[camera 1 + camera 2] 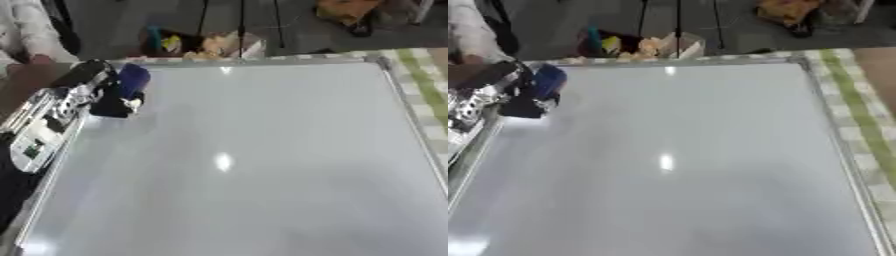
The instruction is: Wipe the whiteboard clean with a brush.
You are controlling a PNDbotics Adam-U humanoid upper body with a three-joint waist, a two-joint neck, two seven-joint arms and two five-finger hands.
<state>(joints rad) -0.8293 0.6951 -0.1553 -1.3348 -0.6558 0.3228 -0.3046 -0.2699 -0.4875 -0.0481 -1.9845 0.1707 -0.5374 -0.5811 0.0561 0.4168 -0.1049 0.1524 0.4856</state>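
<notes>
Now at the far left corner of the whiteboard [262, 165]: left hand [103, 95] curled round the blue brush [132, 80], fingers [112, 106] wrapped about its body, brush standing tilted with its lower end seemingly down on the board just inside the left frame. No right hand in either view. Board surface looking pale and nearly bare, only lamp glare near the middle and faint grey shading across it; no clear marks to be made out, so hard to judge how much wiping remains. To do this step well: keep the brush face flat on the surface rather than riding on one edge, since a tilted brush probably cleans only a thin line. Sweep in long overlapping passes from this corner across toward the right frame, then step nearer and return, so that no strip gets missed. Stay clear of the metal frame at the left, where the wrist sits close and could catch. Watch the checked cloth on the counter [424, 85] beyond the right edge: stop each pass short of it. Check the glare patches from another angle, as faint ink may hide there.
</notes>
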